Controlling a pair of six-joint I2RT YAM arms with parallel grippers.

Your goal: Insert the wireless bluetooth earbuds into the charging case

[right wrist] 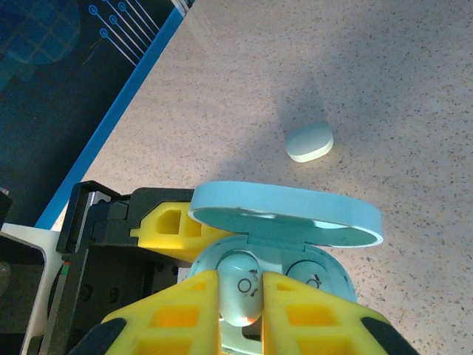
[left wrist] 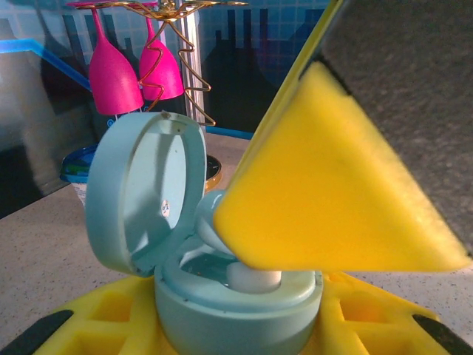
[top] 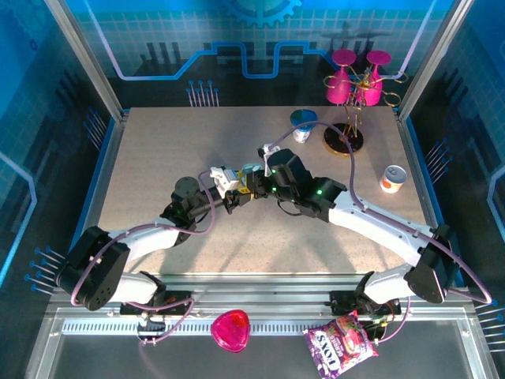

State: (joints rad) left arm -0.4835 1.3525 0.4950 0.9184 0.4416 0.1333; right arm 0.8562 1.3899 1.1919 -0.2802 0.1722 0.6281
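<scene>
A light-blue charging case [left wrist: 236, 314] stands open, its lid [left wrist: 144, 192] tipped up. My left gripper [left wrist: 236, 329] is shut on the case's base, a yellow finger [left wrist: 96, 318] on each side. My right gripper [right wrist: 240, 310] is shut on a light-blue earbud [right wrist: 240, 285] and holds it down in the case's left socket [right wrist: 222, 266]. The earbud's white stem [left wrist: 253, 279] sits inside the case. A second earbud [right wrist: 310, 277] lies in the right socket. A rounded pale-blue object [right wrist: 309, 142] rests loose on the table beyond the lid [right wrist: 288, 214]. From above, both grippers [top: 235, 189] [top: 254, 188] meet mid-table.
At the back right stand a gold rack with pink glasses [top: 355, 87], a teal-lidded cup [top: 302, 125] and a white-and-orange can [top: 392, 178]. A pink heart-shaped item [top: 230, 330] and a snack bag [top: 341, 346] lie in front of the arm bases.
</scene>
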